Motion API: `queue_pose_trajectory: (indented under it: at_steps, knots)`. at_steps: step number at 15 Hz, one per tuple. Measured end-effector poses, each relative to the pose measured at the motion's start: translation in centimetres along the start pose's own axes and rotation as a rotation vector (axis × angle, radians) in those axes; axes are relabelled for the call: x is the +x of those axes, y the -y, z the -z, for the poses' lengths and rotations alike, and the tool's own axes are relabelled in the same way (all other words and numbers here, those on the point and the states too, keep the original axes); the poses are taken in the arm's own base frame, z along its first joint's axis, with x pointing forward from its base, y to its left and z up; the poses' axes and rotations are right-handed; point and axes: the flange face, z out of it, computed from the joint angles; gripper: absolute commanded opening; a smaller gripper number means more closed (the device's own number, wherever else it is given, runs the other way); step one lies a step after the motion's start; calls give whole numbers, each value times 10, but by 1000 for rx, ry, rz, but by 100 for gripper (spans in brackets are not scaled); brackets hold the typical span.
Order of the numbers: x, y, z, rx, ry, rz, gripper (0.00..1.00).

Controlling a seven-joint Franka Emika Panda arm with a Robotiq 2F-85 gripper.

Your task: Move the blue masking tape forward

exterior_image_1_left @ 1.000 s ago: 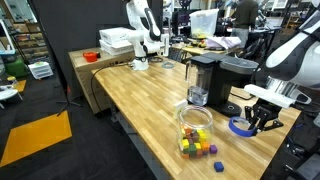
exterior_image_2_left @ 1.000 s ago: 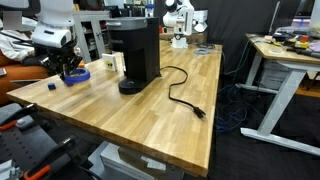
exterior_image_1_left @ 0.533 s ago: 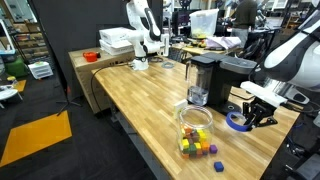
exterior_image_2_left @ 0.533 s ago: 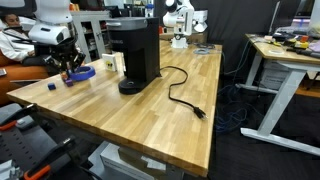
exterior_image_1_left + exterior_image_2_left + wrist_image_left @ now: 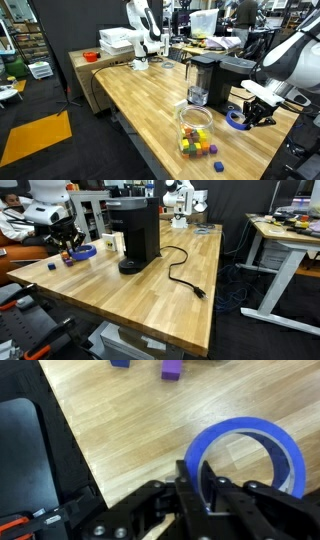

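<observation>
Over the wooden table (image 5: pixel 140 100) the arm (image 5: pixel 292 55) bends down, jaws pinching the blue masking tape (image 5: pixel 245 426).

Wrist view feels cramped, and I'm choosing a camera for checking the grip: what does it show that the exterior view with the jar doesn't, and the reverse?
Only the wrist view: the pincer up close, shut across the wall of the blue masking tape, and the ring's open centre. Only that exterior view: the jar of cubes, the coffee maker and the arm. Both: the tape, the pincer on it, and the wooden table.
</observation>
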Motion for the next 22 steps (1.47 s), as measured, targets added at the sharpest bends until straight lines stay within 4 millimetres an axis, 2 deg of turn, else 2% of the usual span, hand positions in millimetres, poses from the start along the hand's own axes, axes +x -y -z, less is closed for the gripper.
queue_pose_trajectory:
  at_steps: [3,4,7,10,16,22]
  knots:
    - [0,0,0,1,-1,0,16]
    - [0,0,0,1,-1,0,4]
    - [2,1,0,3,-4,-38,4]
    - [13,2,-3,12,-19,-169,4]
    - [38,-11,-20,17,-55,-416,4]
    - [42,-19,-23,32,-42,-537,4]
